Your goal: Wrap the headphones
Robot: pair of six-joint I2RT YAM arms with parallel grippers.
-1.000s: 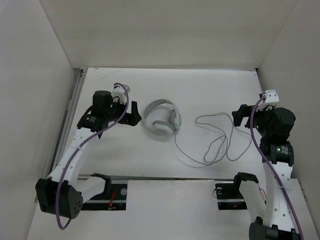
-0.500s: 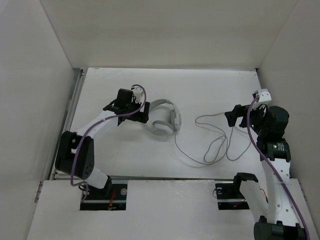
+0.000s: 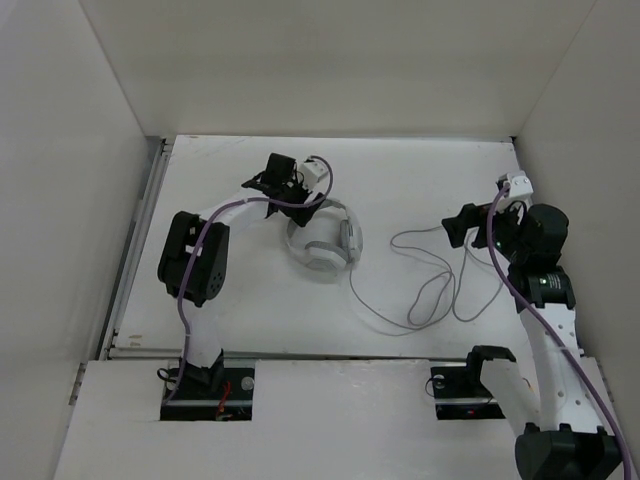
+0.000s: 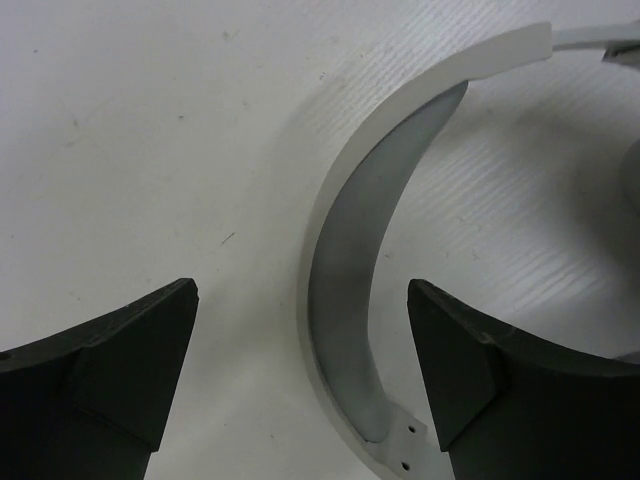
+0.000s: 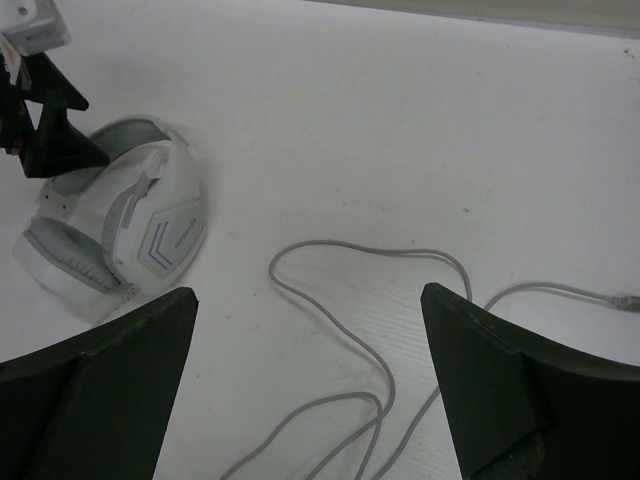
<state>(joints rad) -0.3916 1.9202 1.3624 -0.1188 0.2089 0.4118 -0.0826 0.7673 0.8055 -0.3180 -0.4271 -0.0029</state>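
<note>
The white and light-grey headphones (image 3: pixel 322 240) lie flat on the white table, left of centre. Their thin grey cable (image 3: pixel 430 285) runs right in loose loops. My left gripper (image 3: pixel 305 205) is open right over the headband (image 4: pixel 345 290), which lies between its two fingers without touching them. My right gripper (image 3: pixel 455 228) is open and empty above the right end of the cable loops (image 5: pixel 350 340). The right wrist view also shows the headphones (image 5: pixel 120 235) at far left, and a plug-like cable end (image 5: pixel 622 298) at the right edge.
The white table (image 3: pixel 420 170) is enclosed by tall white walls at the back and both sides. A metal rail (image 3: pixel 140 240) runs along its left edge. The arm bases (image 3: pixel 205 385) sit at the near edge, trailing purple cables.
My left arm has swung right and away from me, from left of the headphones to over the headband. My right gripper has shifted a little left toward the cable. The headphones and cable have not moved.
</note>
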